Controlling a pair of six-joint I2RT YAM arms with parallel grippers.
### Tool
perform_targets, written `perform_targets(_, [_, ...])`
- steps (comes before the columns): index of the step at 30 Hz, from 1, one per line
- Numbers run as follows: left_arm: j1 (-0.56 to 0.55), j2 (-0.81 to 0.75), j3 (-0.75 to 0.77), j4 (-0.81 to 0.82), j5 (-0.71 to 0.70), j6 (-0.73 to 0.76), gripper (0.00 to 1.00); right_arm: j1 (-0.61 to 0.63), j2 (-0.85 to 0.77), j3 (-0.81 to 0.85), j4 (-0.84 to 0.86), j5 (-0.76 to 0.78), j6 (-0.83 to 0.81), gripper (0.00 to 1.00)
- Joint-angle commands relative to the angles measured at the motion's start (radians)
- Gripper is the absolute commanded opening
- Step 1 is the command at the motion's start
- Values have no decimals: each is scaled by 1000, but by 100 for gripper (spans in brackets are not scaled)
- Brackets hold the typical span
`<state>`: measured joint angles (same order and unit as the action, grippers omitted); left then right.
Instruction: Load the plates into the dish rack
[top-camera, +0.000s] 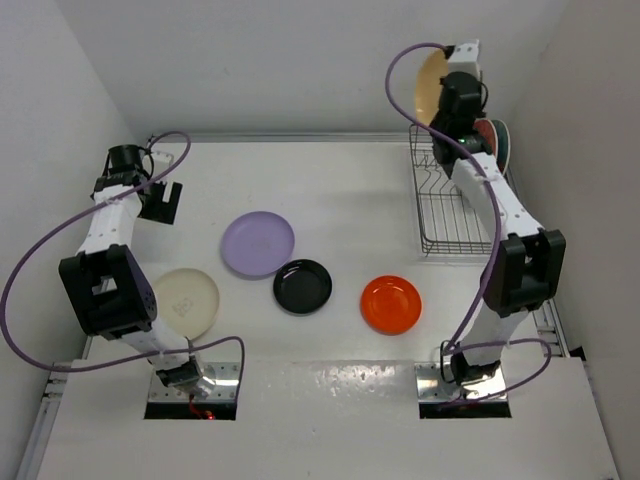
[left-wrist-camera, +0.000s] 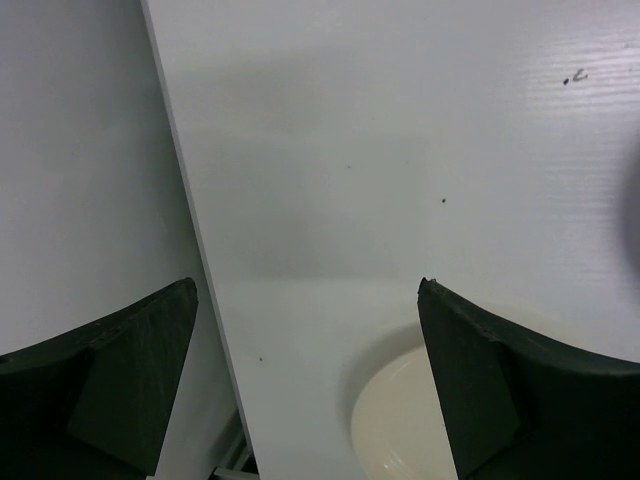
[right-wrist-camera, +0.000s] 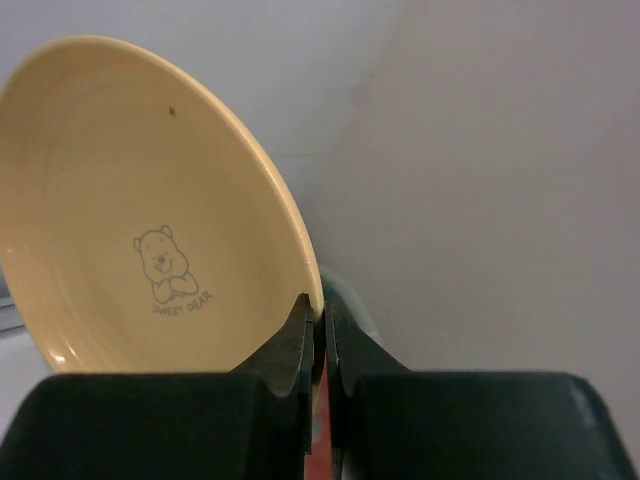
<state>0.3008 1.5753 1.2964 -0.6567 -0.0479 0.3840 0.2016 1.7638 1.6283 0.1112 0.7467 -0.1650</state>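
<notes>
My right gripper (right-wrist-camera: 324, 312) is shut on the rim of the pale yellow plate (right-wrist-camera: 140, 200), which has a small bear print. It holds the plate (top-camera: 431, 84) upright, high above the far end of the dish rack (top-camera: 445, 215). A red plate with teal (top-camera: 495, 142) stands on edge in the rack's far right end, partly hidden by the arm. The lavender plate (top-camera: 258, 243), the black plate (top-camera: 303, 286), the orange plate (top-camera: 391, 304) and the cream-white plate (top-camera: 186, 302) lie flat on the table. My left gripper (top-camera: 160, 203) hangs open and empty at the far left, above bare table (left-wrist-camera: 308, 290) beside the cream-white plate (left-wrist-camera: 400, 425).
The rack stands against the right wall, with bare wire slots along its near half. White walls close the table on the left, back and right. The left table edge (left-wrist-camera: 190, 220) runs just under my left gripper.
</notes>
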Motion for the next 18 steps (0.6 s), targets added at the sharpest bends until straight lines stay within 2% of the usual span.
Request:
perform_targets(1, [-6,52,76,9,10,-7,96,-97,16,4,197,148,-325,0])
perform_targets(4, [-6,97,101,9,20,-16,96,-133,48,-14,274,169,-448,0])
perform_targets(9, [-6,136,110,9,29,-16,96,-172,94,-51,320,206,-465,0])
perform_targets(13, [-6,147,119,9,20,-16,96,-163,152,-51,282,235,-423,0])
perform_targets(18, [-6,147,119,9,11,-16,96,-151,198,-90,360,285,-467,0])
